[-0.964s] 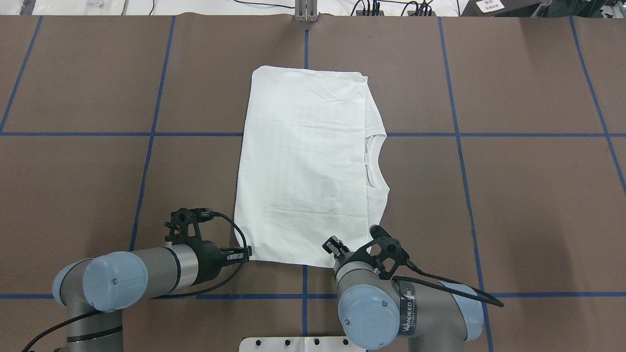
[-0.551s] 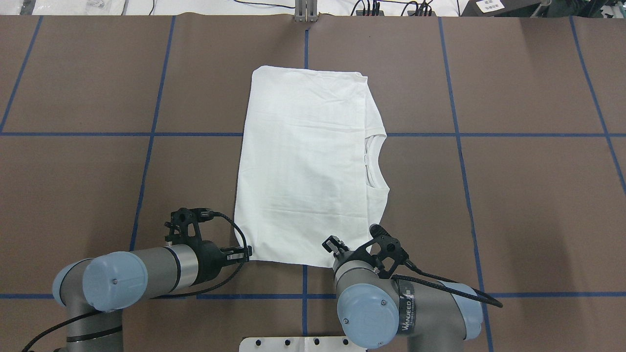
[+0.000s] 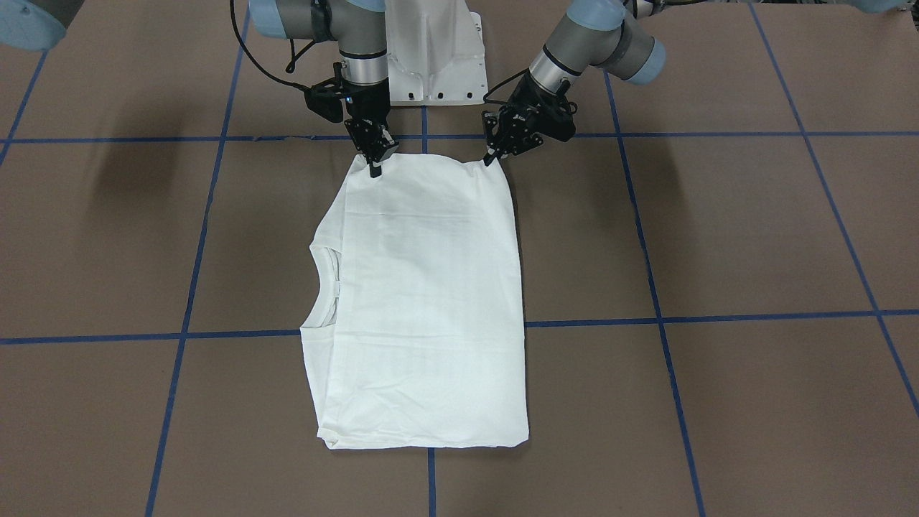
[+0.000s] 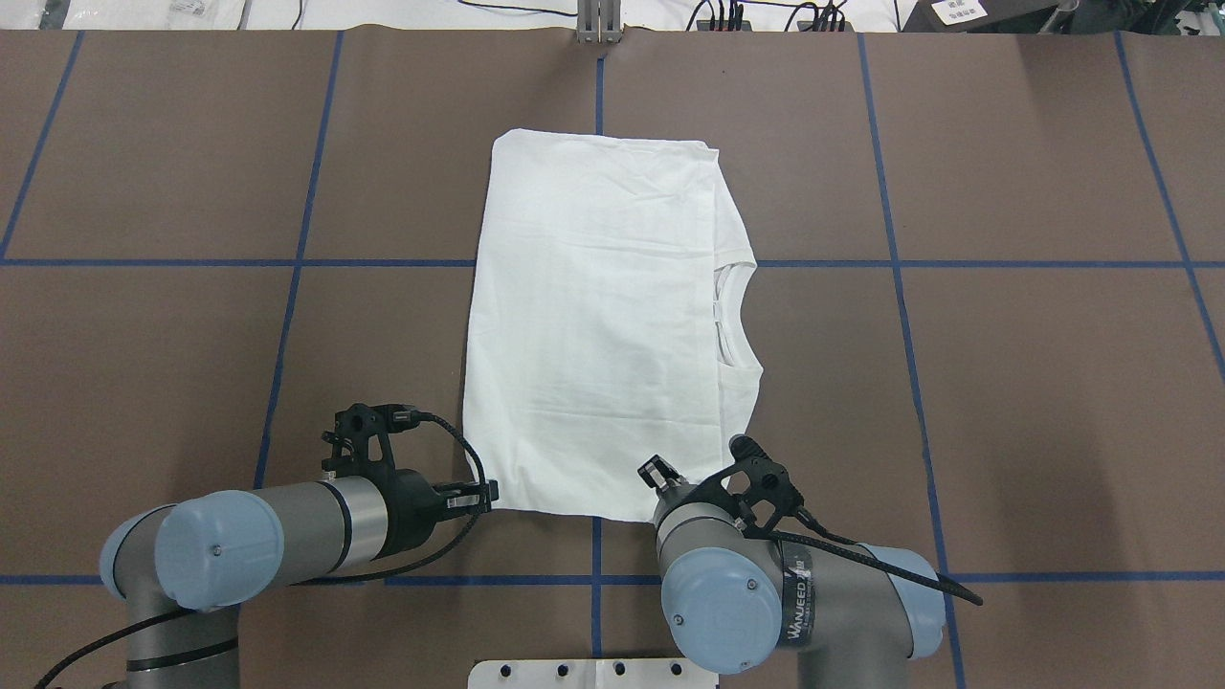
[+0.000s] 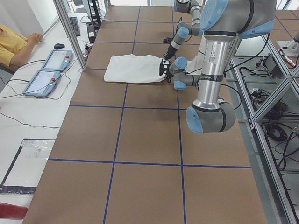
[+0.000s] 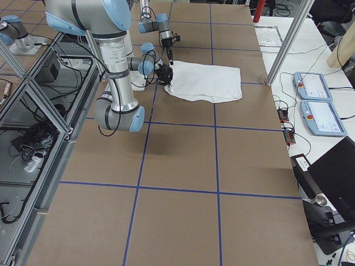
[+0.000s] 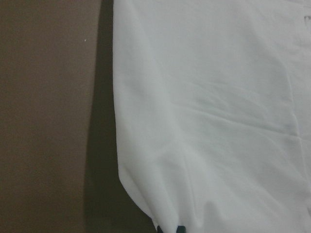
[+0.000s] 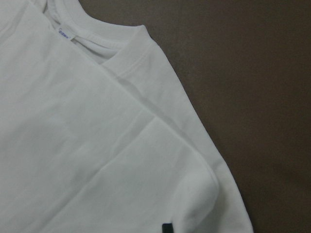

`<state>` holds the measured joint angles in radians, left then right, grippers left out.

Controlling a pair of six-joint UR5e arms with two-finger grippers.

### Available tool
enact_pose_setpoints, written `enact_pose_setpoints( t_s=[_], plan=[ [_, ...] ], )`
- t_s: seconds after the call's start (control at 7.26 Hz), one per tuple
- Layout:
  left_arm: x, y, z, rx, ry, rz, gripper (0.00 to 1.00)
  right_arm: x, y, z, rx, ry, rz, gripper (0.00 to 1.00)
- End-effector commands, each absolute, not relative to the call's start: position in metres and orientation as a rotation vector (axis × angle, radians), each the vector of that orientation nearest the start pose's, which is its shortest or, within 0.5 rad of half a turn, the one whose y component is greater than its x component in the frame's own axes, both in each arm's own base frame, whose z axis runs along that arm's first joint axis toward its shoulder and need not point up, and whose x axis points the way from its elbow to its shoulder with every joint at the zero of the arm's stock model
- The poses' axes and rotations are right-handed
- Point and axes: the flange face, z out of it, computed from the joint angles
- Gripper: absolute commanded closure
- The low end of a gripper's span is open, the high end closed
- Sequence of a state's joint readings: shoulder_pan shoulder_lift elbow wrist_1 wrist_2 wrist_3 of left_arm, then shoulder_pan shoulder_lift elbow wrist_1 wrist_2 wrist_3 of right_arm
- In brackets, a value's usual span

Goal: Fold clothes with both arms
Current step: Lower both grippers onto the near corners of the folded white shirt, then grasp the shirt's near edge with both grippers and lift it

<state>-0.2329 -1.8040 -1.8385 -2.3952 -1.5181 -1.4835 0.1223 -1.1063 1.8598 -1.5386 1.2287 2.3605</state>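
Note:
The white shirt (image 4: 593,316) lies folded into a tall rectangle on the brown table, its ribbed collar (image 4: 729,316) on the robot's right edge. The neck label (image 8: 64,33) shows inside the collar. My left gripper (image 4: 486,494) is shut on the shirt's near left corner, which in the front-facing view (image 3: 491,158) is pinched and pulled up a little. My right gripper (image 3: 374,169) is shut on the near right corner; from overhead its wrist hides most of it (image 4: 660,476). Both wrist views are filled with white fabric (image 7: 209,121) (image 8: 97,160) reaching down to the fingertips.
The white pedestal base (image 3: 434,64) stands just behind both grippers. Blue tape lines (image 4: 297,263) divide the brown table cover. Two control tablets (image 5: 46,70) and a person's arm (image 5: 18,46) lie beyond the table's far side, beside an aluminium post (image 5: 70,32).
The right gripper has shifted slightly forward and the left slightly right. The shirt's near edge has drawn in a little with them. The rest of the shirt has not moved.

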Motion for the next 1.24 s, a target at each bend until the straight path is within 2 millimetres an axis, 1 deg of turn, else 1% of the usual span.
enact_pose_setpoints(
  t_s=[0.0,0.14,0.28,0.41,0.55,0.69,0.83,0.96,1.1],
  plan=[
    [0.504,-0.262,0.295,0.249,1.325,-0.149,1.0,-0.567,-0.243,0.257,0.043,-0.911,1.006,1.0],
    [0.484,-0.254,0.265,0.226,1.317,-0.134,1.0,-0.543,-0.239,0.236,0.047,-0.9,1.003,1.0],
    [0.459,-0.249,0.236,0.226,1.323,-0.138,1.0,-0.511,-0.221,0.208,0.029,-0.911,0.983,1.0],
    [0.431,-0.24,0.208,0.217,1.33,-0.139,1.0,-0.483,-0.195,0.186,0.001,-0.9,0.963,1.0],
    [0.398,-0.23,0.181,0.202,1.324,-0.134,1.0,-0.445,-0.175,0.163,-0.024,-0.905,0.932,1.0],
    [0.377,-0.222,0.165,0.176,1.318,-0.113,1.0,-0.434,-0.171,0.159,-0.02,-0.891,0.923,1.0],
    [0.387,-0.221,0.17,0.166,1.296,-0.105,1.0,-0.448,-0.17,0.167,-0.005,-0.861,0.918,1.0],
    [0.4,-0.223,0.173,0.168,1.282,-0.098,1.0,-0.453,-0.176,0.167,0.015,-0.855,0.915,1.0],
    [0.408,-0.23,0.174,0.176,1.271,-0.103,1.0,-0.45,-0.187,0.163,0.027,-0.862,0.922,1.0]
  ],
)
